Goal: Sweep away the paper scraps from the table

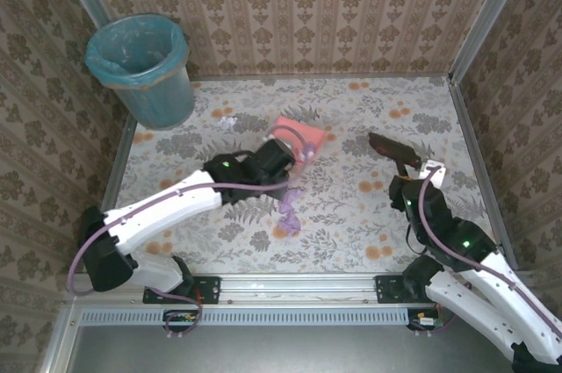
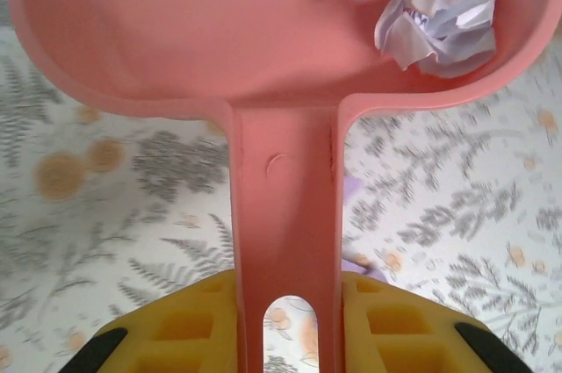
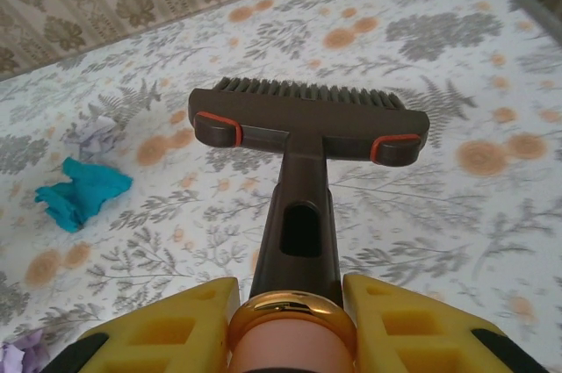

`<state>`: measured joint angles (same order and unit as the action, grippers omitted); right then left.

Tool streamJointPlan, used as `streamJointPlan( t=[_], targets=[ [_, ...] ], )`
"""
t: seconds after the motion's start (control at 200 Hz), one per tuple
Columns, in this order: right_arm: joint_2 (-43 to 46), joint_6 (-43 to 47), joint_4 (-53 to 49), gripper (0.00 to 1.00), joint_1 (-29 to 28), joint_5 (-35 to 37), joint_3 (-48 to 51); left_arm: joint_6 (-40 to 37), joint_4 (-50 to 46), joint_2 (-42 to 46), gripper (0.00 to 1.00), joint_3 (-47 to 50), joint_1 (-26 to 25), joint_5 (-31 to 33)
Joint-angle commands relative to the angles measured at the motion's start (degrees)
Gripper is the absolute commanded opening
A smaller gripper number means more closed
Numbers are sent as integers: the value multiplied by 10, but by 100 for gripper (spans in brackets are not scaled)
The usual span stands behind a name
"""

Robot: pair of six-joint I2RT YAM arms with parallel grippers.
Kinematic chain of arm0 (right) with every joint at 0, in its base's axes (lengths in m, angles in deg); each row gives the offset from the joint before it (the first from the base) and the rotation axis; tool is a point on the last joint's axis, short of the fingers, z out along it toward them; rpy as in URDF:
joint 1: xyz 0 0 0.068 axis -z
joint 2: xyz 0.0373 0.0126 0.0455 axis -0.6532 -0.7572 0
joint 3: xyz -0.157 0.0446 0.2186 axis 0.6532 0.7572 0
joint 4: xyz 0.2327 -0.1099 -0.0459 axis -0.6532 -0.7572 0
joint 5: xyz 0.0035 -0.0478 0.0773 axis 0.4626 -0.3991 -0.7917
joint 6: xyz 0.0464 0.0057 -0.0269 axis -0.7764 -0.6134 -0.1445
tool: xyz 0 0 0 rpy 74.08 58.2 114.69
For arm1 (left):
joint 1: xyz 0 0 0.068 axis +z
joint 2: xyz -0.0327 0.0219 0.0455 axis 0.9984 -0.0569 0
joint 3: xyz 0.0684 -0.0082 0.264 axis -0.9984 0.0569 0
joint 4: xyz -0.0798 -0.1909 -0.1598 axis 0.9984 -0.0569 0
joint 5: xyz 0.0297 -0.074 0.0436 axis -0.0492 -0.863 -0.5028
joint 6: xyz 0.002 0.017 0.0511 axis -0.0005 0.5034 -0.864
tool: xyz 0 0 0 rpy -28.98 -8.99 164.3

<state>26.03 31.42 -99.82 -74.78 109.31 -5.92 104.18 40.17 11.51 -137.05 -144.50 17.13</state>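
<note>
Crumpled lilac and white paper scraps (image 2: 430, 0) lie inside the pink dustpan (image 2: 176, 31); a teal scrap (image 3: 83, 193) and a pale lilac scrap (image 3: 92, 136) lie loose on the table (image 3: 457, 48), to the left of the brush (image 3: 307, 118); two more lilac scraps (image 1: 288, 206) lie on the cloth just on the near side of the dustpan; a white scrap (image 1: 228, 118) lies closer to the teal bin (image 1: 145, 66); the left gripper (image 2: 285, 338) has its yellow fingers clamped on the dustpan's handle; the right gripper (image 3: 285, 329) is clamped on the brush's dark handle, with the bristles pointing away toward the far wall.
</note>
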Motion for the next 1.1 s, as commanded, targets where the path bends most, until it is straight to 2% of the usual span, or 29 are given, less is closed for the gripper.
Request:
streamJointPlan(
  t=[0.0,0.24,0.445,0.65,0.715,0.83,1.095],
  targets=[
    [-40,13,154,0,-3,-38,34,13,-55,45,0,-35,45,-22],
    [-139,50,315,0,-47,-7,135,9,-75,76,0,-100,158,-60],
    [-171,67,382,0,-56,-17,163,16,-86,59,0,-173,237,-76],
    [-153,71,397,0,-55,-15,179,31,-89,13,0,-246,313,-128],
    [-147,73,399,0,-55,-13,183,44,-86,-4,0,-270,361,-163],
    [-147,74,403,0,-55,-14,186,70,-77,-33,0,-319,421,-218],
    [-169,77,399,0,-56,-24,175,153,-51,-117,0,-435,527,-296]
  ],
)
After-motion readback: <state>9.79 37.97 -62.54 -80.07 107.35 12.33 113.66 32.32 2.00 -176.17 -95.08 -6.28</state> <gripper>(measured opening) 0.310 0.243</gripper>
